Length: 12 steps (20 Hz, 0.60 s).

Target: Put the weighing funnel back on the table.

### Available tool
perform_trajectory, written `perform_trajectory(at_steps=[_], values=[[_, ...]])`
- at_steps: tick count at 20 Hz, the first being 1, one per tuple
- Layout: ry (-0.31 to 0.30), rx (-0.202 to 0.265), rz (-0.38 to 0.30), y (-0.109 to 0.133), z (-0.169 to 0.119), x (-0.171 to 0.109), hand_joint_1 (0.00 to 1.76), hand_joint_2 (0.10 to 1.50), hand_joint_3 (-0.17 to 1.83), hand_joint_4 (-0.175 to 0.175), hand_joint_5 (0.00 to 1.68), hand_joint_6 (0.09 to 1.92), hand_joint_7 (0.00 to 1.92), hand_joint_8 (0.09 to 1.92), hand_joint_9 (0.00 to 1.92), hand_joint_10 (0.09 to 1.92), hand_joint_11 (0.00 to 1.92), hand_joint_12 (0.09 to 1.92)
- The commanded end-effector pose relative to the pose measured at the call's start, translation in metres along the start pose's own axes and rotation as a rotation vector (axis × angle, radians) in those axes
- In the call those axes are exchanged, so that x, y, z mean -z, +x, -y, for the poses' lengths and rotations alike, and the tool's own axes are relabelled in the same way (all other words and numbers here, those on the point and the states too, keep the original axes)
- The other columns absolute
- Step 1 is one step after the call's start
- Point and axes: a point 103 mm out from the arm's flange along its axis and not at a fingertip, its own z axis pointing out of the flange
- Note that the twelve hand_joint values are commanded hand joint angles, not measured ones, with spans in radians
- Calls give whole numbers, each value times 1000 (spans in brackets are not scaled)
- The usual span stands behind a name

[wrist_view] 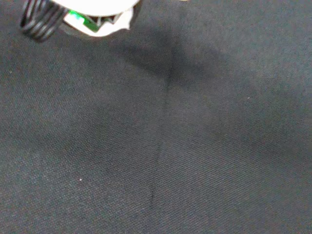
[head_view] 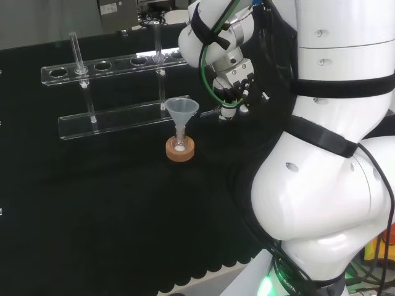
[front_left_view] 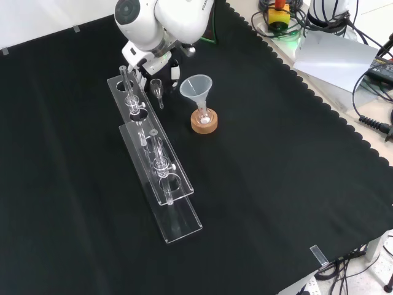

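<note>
Black-and-white hand [head_view: 236, 86]: fingers curled, empty, beside small clear scoop-shaped weighing funnel [front_left_view: 158, 87]. Funnel set down on black cloth [front_left_view: 264, 184], just beside big clear cone funnel [front_left_view: 196, 86] on cork ring [front_left_view: 204, 125].

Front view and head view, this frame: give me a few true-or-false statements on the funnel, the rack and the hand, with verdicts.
1. The funnel stands mouth up with its stem in a small flask on a cork ring. True.
2. In the front view the hand is to the right of the funnel. False: it is to the funnel's left and higher up.
3. Test tubes stand in the clear rack. True.
4. The cloth is white. False: it is black.
5. The weighing funnel lies at the cloth's scalloped edge. False: what looks like the weighing funnel is right by the hand; it is set down, not held.
</note>
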Motion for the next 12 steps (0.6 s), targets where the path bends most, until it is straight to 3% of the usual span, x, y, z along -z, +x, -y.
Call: perform_trajectory(at_steps=[1, 12], values=[[-12, 9, -22, 2, -4, -8, 1091, 687, 769, 128, 1098, 1025, 934, 726, 1110, 436, 603, 1197], [-10, 21, -28, 10, -9, -15, 1092, 690, 766, 121, 1095, 1028, 932, 728, 1109, 436, 611, 1200]])
